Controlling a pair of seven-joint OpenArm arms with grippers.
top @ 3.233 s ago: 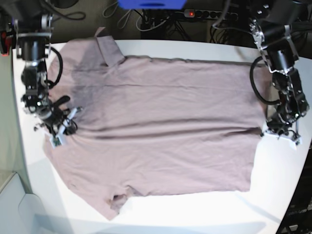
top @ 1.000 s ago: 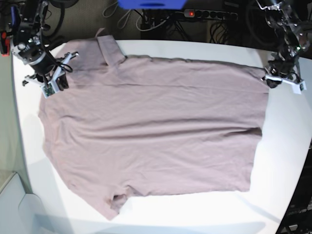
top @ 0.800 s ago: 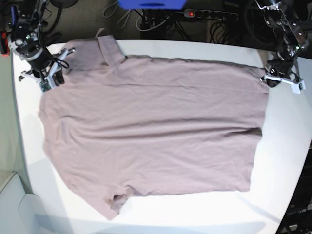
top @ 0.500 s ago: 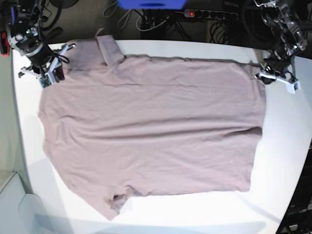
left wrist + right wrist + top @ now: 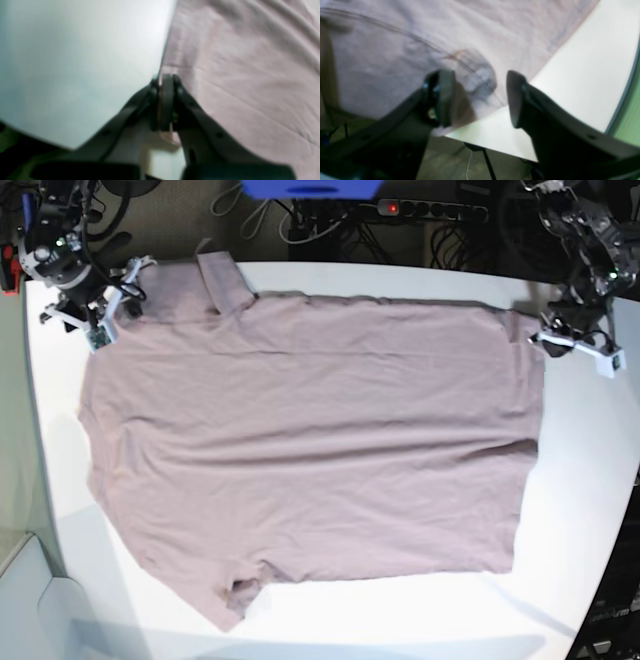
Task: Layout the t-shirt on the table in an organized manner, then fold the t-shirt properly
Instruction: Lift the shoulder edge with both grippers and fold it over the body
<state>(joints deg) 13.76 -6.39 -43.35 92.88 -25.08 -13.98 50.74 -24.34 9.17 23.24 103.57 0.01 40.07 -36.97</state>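
Observation:
The mauve t-shirt lies spread flat on the white table, collar to the left and hem to the right. My left gripper is at the hem's far right corner. In the left wrist view its jaws are shut on the t-shirt's edge, beside bare table. My right gripper is at the far left shoulder. In the right wrist view it stands open over the rumpled t-shirt near the table edge, holding nothing.
Beyond the far table edge lie a power strip, cables and a blue object. The table edge curves down the right side. A pale grey surface sits off the table at the lower left.
My right gripper opened, let the cloth go and moved toward the far edge to the shoulder. My left gripper moved toward the far edge and is now shut on the hem corner.

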